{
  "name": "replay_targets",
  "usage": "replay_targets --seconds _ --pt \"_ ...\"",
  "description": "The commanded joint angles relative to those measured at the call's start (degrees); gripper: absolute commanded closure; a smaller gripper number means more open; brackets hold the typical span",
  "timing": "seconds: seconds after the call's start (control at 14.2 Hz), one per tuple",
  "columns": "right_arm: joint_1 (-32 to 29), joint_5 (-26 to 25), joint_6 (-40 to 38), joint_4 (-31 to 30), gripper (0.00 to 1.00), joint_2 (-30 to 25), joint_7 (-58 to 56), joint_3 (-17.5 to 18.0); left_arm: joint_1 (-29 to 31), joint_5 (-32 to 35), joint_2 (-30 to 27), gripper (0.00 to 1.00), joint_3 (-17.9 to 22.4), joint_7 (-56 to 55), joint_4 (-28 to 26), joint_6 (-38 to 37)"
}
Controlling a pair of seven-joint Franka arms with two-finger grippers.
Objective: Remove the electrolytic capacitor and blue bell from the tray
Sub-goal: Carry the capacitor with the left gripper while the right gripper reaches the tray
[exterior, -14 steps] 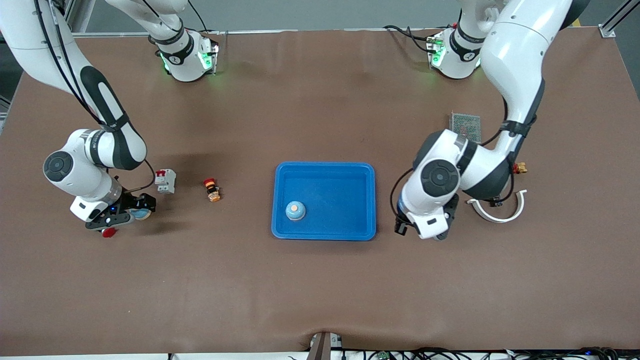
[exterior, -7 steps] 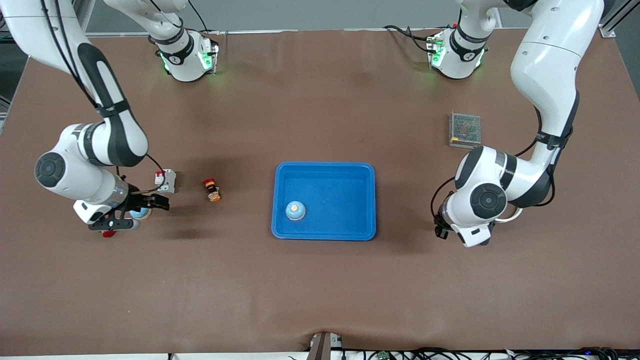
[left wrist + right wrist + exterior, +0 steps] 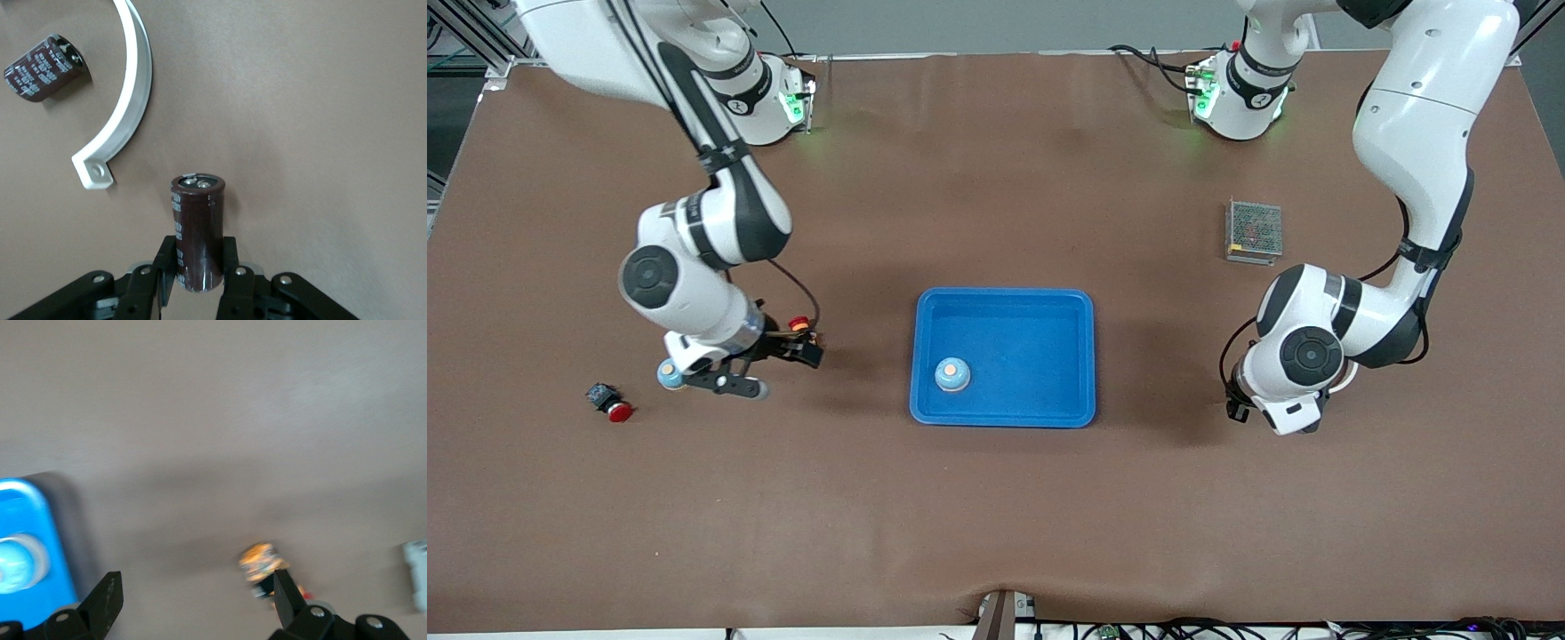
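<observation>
A blue bell (image 3: 951,375) with an orange top sits in the blue tray (image 3: 1005,302); it also shows in the right wrist view (image 3: 15,563). My left gripper (image 3: 199,257) is shut on a dark brown capacitor (image 3: 197,230) and holds it over the table beside a white curved bracket (image 3: 127,100). In the front view my left hand (image 3: 1294,413) hides the capacitor. My right gripper (image 3: 769,369) is open and empty over the table, one finger next to an orange and red button (image 3: 800,327). In its own view my right gripper (image 3: 197,607) shows nothing between the fingers.
A second capacitor (image 3: 43,67) lies by the bracket. A small blue round thing with an orange top (image 3: 667,373) sits by my right hand. A red push button (image 3: 611,404), a white breaker (image 3: 417,577) and a mesh-covered box (image 3: 1254,231) lie on the table.
My right arm has swung from the red push button toward the tray and now sits beside the orange button. My left arm has moved away from the tray toward its own end.
</observation>
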Motion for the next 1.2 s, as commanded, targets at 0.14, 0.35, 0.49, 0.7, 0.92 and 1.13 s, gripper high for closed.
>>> replay_targets --seconds 0.14,0.35,0.49,0.7,0.92,1.13 --pt "7.33 -1.14 -0.83 6.37 0.0 2.89 13.37 -0.87 2.07 1.28 -0.75 1.0 -0.42 2.5 -1.41 1.14" --pt "11.02 -3.86 -0.92 10.59 0.0 6.93 19.71 -0.78 3.74 1.19 -0.23 1.0 -0.51 4.18 -1.58 1.23" --pt "13.22 -4.92 -1.62 14.11 0.0 10.27 22.26 -0.87 3.83 1.02 0.3 1.0 -0.51 4.18 -1.58 1.66" --pt "16.56 -5.98 -6.0 22.27 0.0 16.68 24.99 -1.13 4.18 1.02 0.57 1.0 -0.51 4.18 -1.67 2.28" --pt "17.89 -7.74 -8.74 27.04 0.0 20.65 25.7 -1.31 4.18 0.93 0.83 0.5 -0.51 4.27 -1.67 2.28" --pt "18.68 -7.83 -8.56 29.58 0.0 23.19 27.19 -1.31 4.09 0.93 0.39 0.0 -0.59 4.18 -1.58 2.28"
